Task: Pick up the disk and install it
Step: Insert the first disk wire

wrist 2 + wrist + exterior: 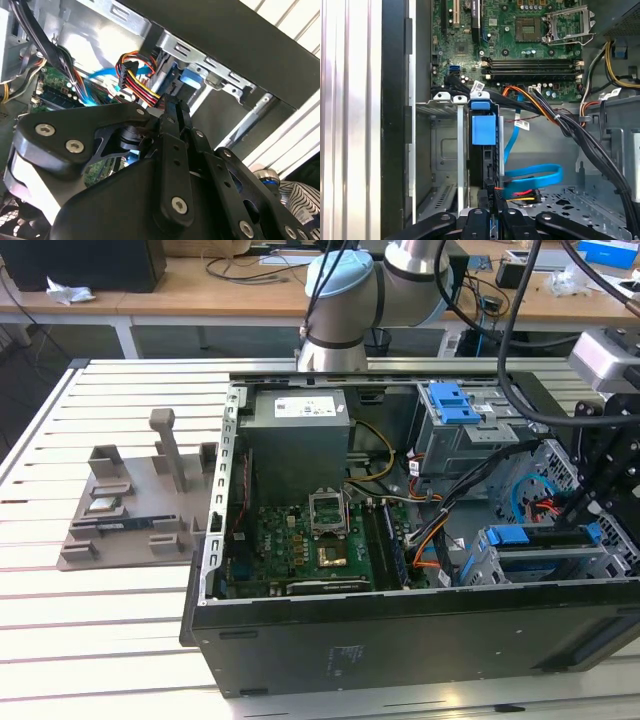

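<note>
I've got the gripper clamped on the disk, which stands edge-on in the drive cage at the case's near right. It looks rigid, hefty, probably shock-sensitive; the blue rails seem the safest hold

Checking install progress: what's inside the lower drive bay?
The disk stands edge-on inside the drive bay, its blue rail showing. The gripper sits at its end. Its label face is hidden.
</note>
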